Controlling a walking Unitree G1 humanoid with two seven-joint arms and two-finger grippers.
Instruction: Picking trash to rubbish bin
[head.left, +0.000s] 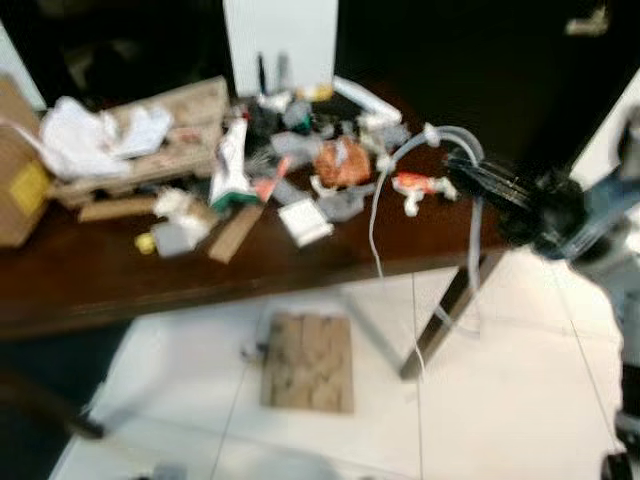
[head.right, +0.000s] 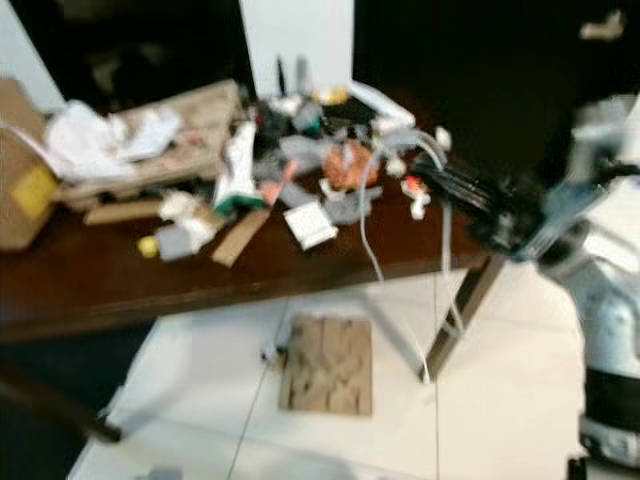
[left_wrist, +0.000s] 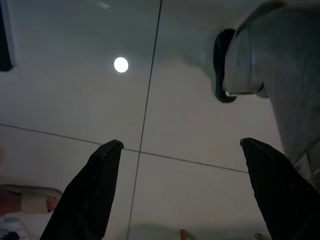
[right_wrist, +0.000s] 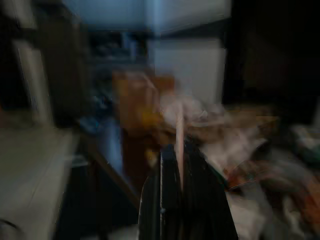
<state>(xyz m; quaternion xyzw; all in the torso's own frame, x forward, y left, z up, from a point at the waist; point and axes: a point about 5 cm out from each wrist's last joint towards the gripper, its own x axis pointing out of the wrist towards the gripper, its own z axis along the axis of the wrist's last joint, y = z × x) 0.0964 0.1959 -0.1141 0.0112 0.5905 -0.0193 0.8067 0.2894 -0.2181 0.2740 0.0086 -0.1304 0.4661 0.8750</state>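
Head views, blurred: dark wooden table (head.left: 120, 290) spanning the upper half, strewn with trash. Crumpled white bag (head.left: 85, 135) lying on flattened cardboard (head.left: 165, 135) at 10 o'clock; brown box (head.left: 20, 175) at the far 9 o'clock edge. White-and-green tube (head.left: 230, 165) near centre, with a small white packet (head.left: 305, 222) just at its 4 o'clock and an orange wrapper (head.left: 342, 162) at its 3 o'clock. Small yellow object (head.left: 146, 243) near the table's front edge at 8 o'clock. White upright panel (head.left: 280, 40) at 12 o'clock behind the heap.

Right gripper (head.left: 462, 170) reaching in from 3 o'clock over the table's right end, fingers pressed close together; clear tubing (head.left: 440, 140) arching across the fingertips and trailing down past the table edge, a thin pale strip seen between the fingers in the right wrist view. Firm grasp of the tubing not certain through the blur. Red-and-white scrap (head.left: 415, 185) just beside the fingertips at their 8 o'clock.

Below the table, white tiled floor (head.left: 520, 380) with a brown cardboard piece (head.left: 308, 360) lying flat at 6 o'clock; slanted table leg (head.left: 445, 320) to its 3 o'clock.

Left wrist view: left gripper (left_wrist: 180, 145) hanging above the tiled floor, fingers spread wide with nothing between them.
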